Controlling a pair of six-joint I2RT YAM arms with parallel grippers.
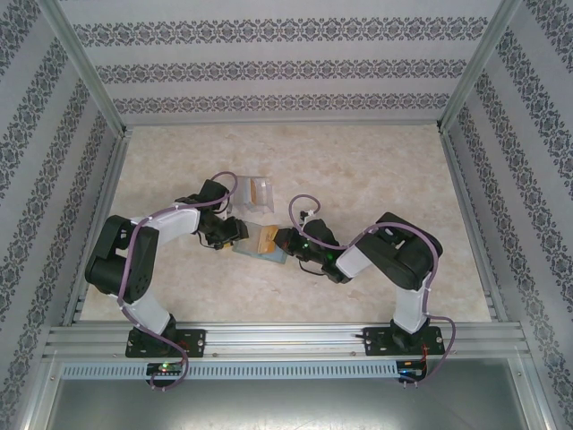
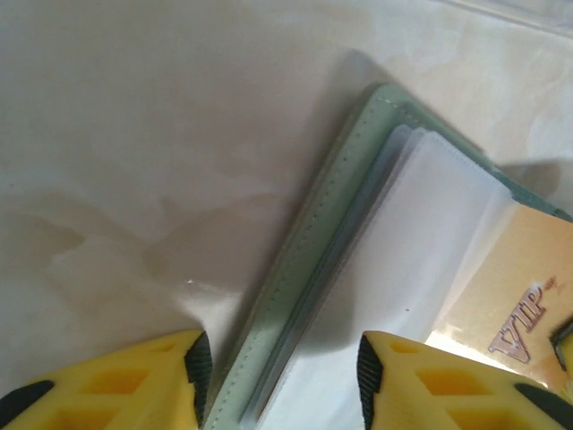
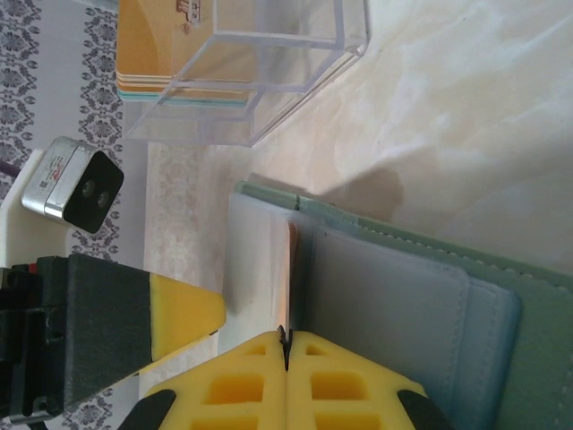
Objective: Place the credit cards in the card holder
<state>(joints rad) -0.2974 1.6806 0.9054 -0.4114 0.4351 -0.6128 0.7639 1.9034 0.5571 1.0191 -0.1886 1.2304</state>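
Top external shows the card holder point(image 1: 256, 250) lying open near the middle of the table point(image 1: 376, 170), with the clear box point(image 1: 253, 190) just beyond it toward the far edge. The left gripper point(image 1: 235, 231) and right gripper point(image 1: 283, 240) meet over the holder from either side.

In the right wrist view the right gripper point(image 3: 286, 339) is clenched on a credit card point(image 3: 291, 269), which stands on edge against the holder's clear sleeves. The other cards point(image 3: 170, 45) are stacked in the box.

In the left wrist view the left gripper point(image 2: 282, 367) has its jaws apart astride the holder's green edge. It possibly touches the edge, but the view is too close to say.
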